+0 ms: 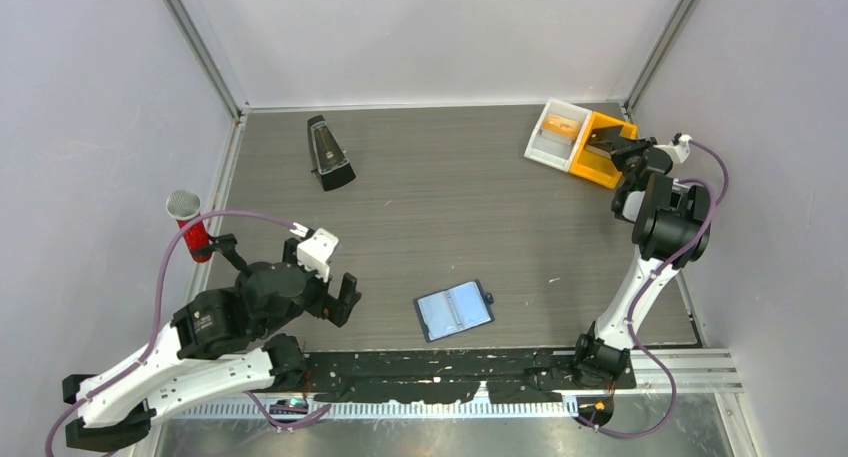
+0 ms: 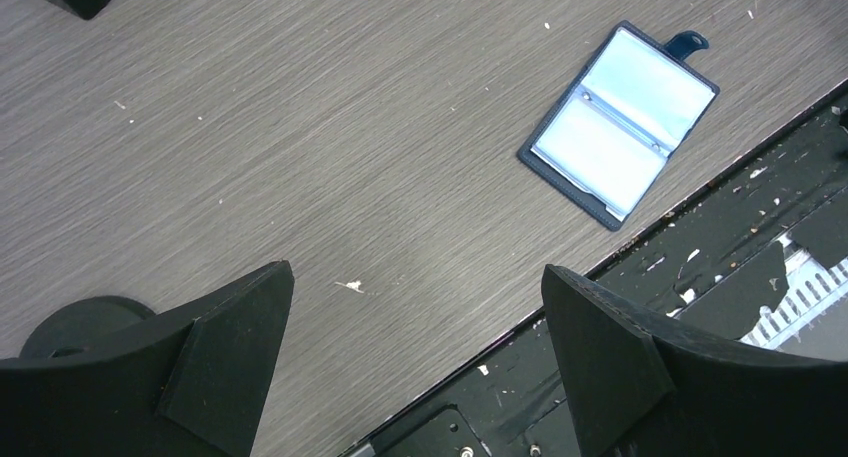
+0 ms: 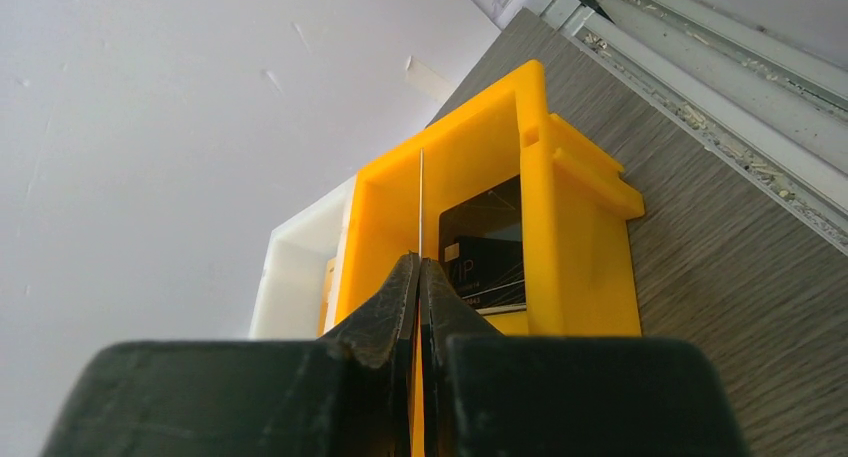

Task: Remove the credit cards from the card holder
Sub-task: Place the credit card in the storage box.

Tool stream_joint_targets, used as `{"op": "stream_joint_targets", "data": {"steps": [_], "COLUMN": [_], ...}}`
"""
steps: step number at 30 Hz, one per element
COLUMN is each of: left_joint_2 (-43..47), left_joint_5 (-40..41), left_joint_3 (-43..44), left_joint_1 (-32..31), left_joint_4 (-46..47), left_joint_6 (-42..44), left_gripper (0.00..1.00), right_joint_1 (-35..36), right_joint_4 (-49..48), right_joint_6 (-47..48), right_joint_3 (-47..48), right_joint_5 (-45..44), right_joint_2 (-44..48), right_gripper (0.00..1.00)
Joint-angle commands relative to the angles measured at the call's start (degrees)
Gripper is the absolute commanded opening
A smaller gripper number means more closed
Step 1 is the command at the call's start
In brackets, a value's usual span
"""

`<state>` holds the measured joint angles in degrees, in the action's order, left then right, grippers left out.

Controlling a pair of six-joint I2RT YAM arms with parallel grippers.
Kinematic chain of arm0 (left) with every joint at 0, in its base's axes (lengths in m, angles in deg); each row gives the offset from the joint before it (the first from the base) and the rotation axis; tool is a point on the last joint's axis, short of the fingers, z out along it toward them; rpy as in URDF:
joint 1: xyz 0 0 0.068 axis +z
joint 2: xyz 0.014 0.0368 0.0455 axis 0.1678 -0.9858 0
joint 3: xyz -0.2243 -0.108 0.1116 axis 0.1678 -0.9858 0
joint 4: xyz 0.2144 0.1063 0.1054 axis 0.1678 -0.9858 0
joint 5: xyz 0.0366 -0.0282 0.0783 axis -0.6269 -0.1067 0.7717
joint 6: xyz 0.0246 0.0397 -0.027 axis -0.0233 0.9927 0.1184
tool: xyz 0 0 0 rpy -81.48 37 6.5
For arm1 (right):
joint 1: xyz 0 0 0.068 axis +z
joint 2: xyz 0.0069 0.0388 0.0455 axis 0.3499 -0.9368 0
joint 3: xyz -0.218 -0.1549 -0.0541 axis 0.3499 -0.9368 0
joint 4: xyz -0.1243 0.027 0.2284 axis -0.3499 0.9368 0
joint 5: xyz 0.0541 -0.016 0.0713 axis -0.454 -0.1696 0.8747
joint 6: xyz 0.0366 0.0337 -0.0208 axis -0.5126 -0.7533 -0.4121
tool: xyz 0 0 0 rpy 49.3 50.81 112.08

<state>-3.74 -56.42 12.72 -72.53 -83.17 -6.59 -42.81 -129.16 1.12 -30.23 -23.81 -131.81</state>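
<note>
Navy-blue bifold card holder [image 1: 454, 310] lies open at lower centre of grey surface [image 1: 450, 207]; left gripper [image 2: 416, 277] apart, lower left; right gripper [image 3: 419, 262] clamped on thin whitish card [image 3: 421, 192], edge-on over yellow plastic bin [image 3: 585, 267], upper right

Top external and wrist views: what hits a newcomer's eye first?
The card holder lies open, inside up, by the table's near edge. In the far right corner, the right end effector is shut on a thin card, edge-on, above the yellow tray.
</note>
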Motion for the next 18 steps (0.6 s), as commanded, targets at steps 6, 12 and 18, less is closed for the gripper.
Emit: {"op": "stream_joint_targets", "data": {"steps": [6,12,18], "left_joint_2": [3.2,4.46,4.53], "left_joint_5": [1.82,3.19,3.16], "left_joint_3": [-0.43,-0.57,-0.7], "left_joint_1": [0.21,0.21,0.23], "left_joint_4": [2.78,2.85,2.88], "left_joint_6": [0.88,0.96,1.2], "left_gripper": [0.99,0.99,0.99], "right_joint_1": [-0.26,-0.31,-0.27], "right_joint_4": [0.58,4.55,8.23], "right_joint_6": [0.56,0.65,1.65], "right_joint_3": [5.76,8.55,10.61], "right_joint_5": [0.51,0.1,0.39], "right_joint_2": [-2.57,-2.79,-2.72], "right_gripper": [0.08,0.11,0.14]}}
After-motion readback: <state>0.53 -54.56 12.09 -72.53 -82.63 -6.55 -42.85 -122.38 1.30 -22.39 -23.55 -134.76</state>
